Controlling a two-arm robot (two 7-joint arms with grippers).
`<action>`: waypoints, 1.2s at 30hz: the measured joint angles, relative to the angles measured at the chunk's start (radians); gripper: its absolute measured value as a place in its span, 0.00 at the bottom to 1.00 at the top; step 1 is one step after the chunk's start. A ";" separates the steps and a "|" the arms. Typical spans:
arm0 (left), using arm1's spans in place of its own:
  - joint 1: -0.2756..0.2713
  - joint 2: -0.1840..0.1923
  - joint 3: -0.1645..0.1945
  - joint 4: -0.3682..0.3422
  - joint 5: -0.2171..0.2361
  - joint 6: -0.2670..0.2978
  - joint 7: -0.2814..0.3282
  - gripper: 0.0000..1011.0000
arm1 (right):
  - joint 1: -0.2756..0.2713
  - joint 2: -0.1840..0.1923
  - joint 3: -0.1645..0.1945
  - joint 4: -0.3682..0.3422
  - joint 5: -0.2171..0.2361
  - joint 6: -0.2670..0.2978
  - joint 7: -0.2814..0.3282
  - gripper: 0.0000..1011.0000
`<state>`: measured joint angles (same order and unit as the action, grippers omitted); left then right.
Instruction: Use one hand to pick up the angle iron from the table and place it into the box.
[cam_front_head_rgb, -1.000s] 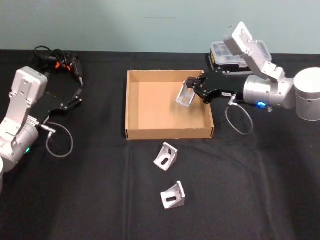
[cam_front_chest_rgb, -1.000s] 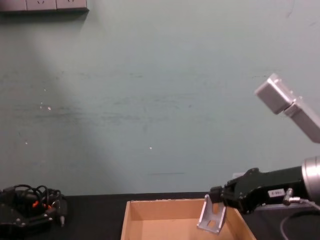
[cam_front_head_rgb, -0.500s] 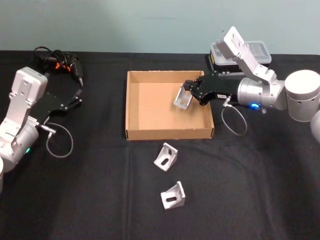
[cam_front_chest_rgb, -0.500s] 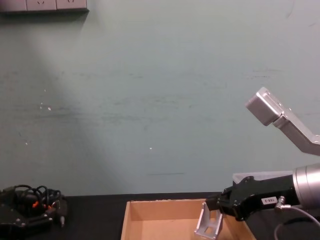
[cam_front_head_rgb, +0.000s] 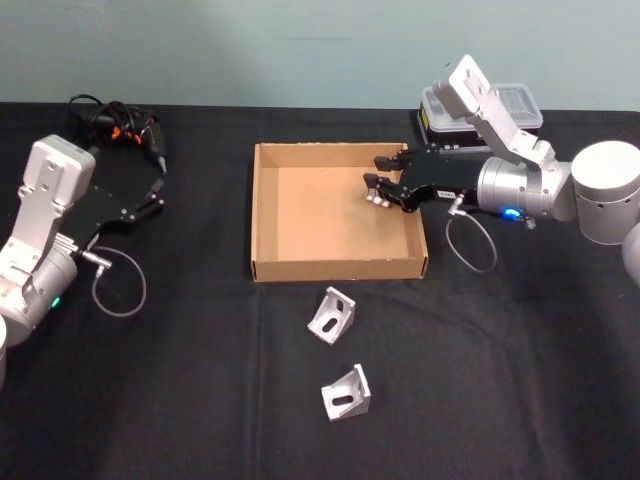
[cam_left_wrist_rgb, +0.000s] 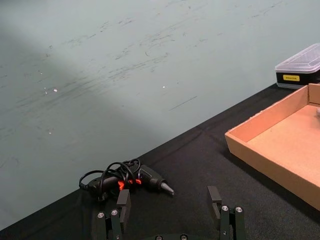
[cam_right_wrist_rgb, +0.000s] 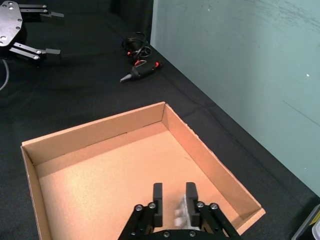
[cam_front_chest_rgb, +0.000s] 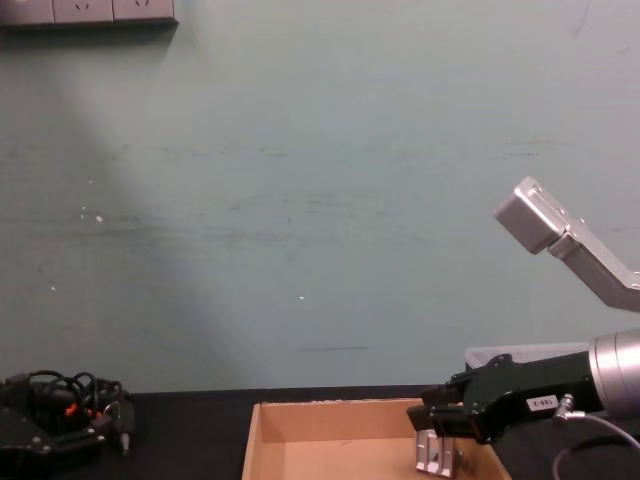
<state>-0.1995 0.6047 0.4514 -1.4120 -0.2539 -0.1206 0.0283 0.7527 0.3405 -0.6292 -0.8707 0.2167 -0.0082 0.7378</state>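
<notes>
Black table (cam_front_head_rgb: 200, 400), right gripper (cam_front_head_rgb: 375, 171) spread over silver angle iron (cam_front_chest_rgb: 437, 453) in tan box (cam_front_head_rgb: 340, 267), left gripper (cam_front_head_rgb: 155, 194) parked wide

Head camera looks steeply down on the box (cam_front_head_rgb: 340, 267); chest camera, lower, faces level across that shared box.

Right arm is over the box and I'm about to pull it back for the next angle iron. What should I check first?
1. The right gripper is open: ok, its fingers are apart above the box.
2. The angle iron is inside the box: ok, the chest view shows it below the gripper, within the walls.
3. It is free of the fingers: cannot tell, the right wrist view shows it blurred between them.
4. Next pieces are ready: ok, two spare angle irons lie apart on the table in front of the box.
5. The left gripper is out of the way: ok, open, at the table's left side.
</notes>
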 joint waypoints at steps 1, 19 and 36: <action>0.000 0.000 0.000 0.000 0.000 0.000 0.000 0.99 | 0.000 0.000 0.000 0.000 0.000 0.000 0.000 0.31; 0.000 0.000 0.000 0.000 0.000 0.000 0.000 0.99 | -0.062 0.025 0.053 -0.110 0.015 0.012 -0.049 0.85; 0.000 0.000 0.000 0.000 0.000 0.000 0.000 0.99 | -0.248 0.131 0.171 -0.502 0.131 0.087 -0.143 0.99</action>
<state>-0.1995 0.6047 0.4514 -1.4120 -0.2540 -0.1205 0.0283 0.5045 0.4713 -0.4579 -1.3726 0.3478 0.0786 0.5948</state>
